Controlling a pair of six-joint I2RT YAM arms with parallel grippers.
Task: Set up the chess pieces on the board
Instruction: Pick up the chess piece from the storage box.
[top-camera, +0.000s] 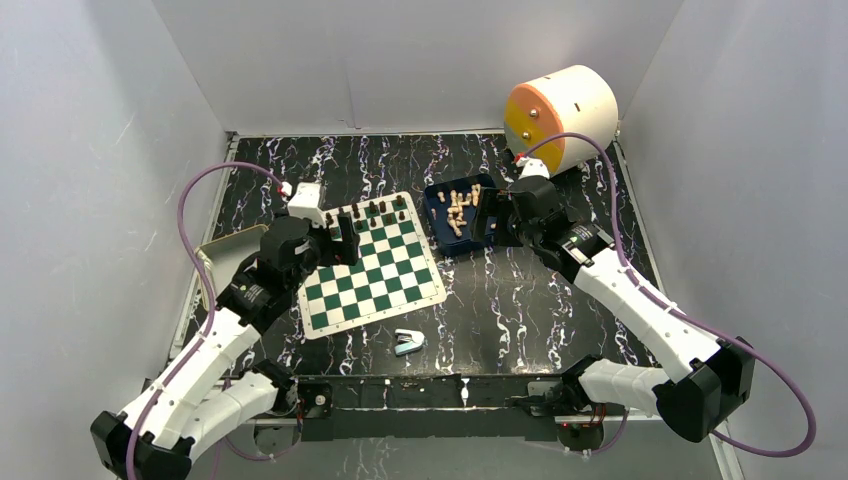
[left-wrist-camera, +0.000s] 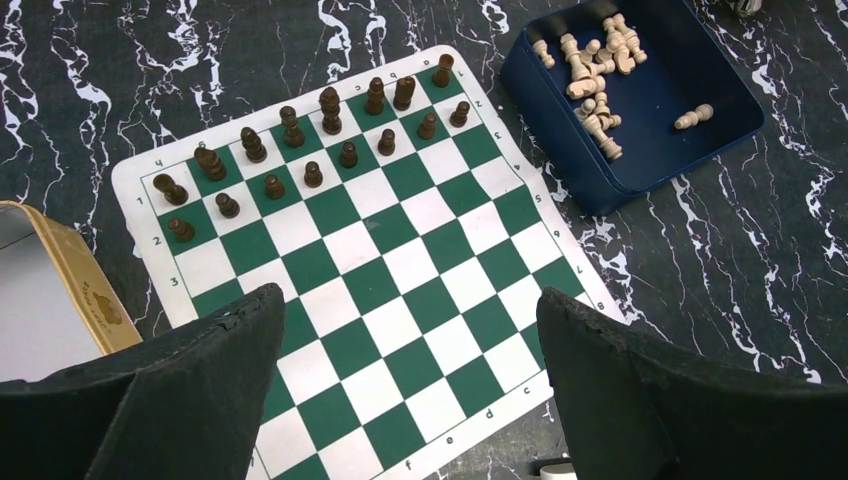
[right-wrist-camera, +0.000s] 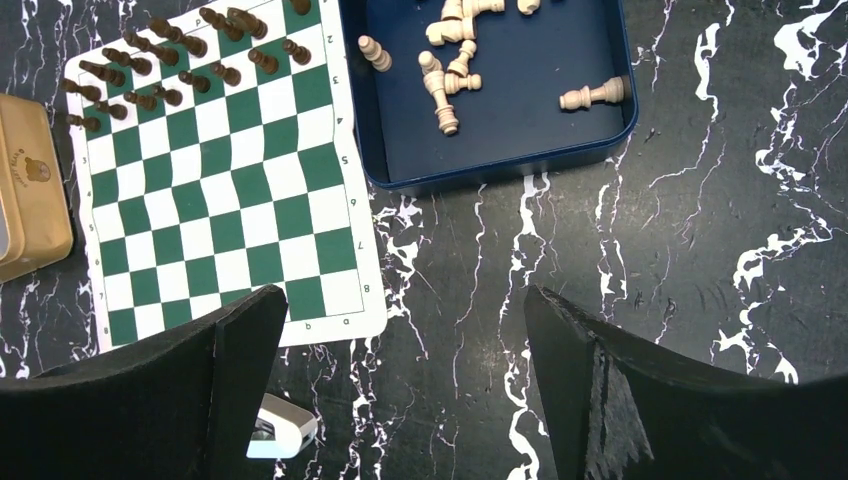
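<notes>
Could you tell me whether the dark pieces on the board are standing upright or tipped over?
Upright: the dark pieces stand in two rows along one edge of the board.

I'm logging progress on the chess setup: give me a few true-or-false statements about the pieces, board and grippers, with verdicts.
1. The dark pieces stand in two rows along one edge of the board. True.
2. The light pieces stand on the board too. False: they lie jumbled in the blue tray.
3. The left gripper holds a piece. False: it is open and empty above the board.
4. The right gripper is open. True.
5. The blue tray rests on the board. False: it sits on the table beside it.
</notes>
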